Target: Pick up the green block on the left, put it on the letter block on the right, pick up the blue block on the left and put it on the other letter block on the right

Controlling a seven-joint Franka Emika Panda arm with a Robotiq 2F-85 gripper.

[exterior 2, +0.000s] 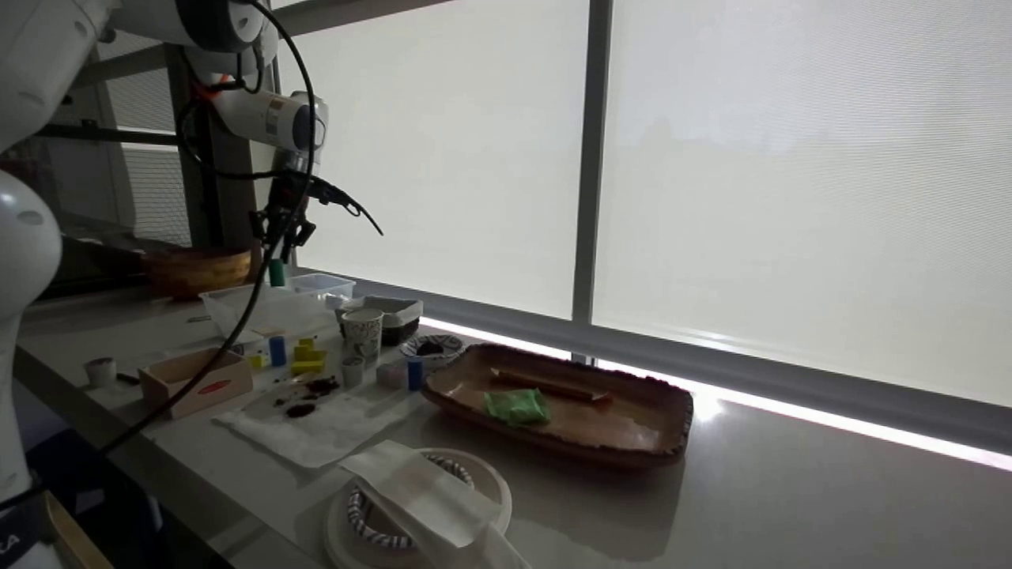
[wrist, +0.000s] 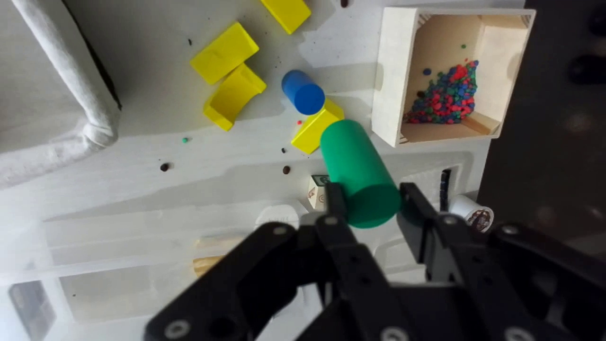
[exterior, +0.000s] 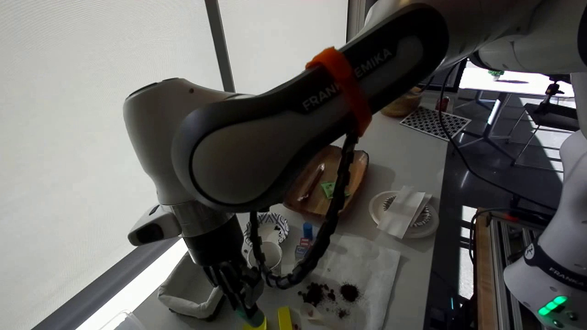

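My gripper [wrist: 371, 201] is shut on the green block [wrist: 357, 166], a green cylinder that sticks out past the fingertips. In an exterior view the green block [exterior 2: 277, 273] hangs from the gripper [exterior 2: 281, 246], well above the table. A blue block [wrist: 303, 92], a cylinder, stands near yellow blocks in the wrist view; it also shows in an exterior view [exterior 2: 277, 351]. Two letter blocks [exterior: 301, 250] sit close together in an exterior view, with another blue cylinder [exterior: 307, 230] beside them. A small printed block [wrist: 316, 192] is partly hidden behind the left finger.
A wooden box [wrist: 390, 71] holds coloured bits. Yellow blocks [wrist: 226, 52] lie beside the blue block. A clear plastic bin [exterior 2: 229, 310], a lined basket [wrist: 99, 135], a patterned cup [exterior 2: 363, 336] and an oval wooden tray [exterior 2: 624, 431] stand around. Dark grounds [exterior 2: 300, 410] lie on paper.
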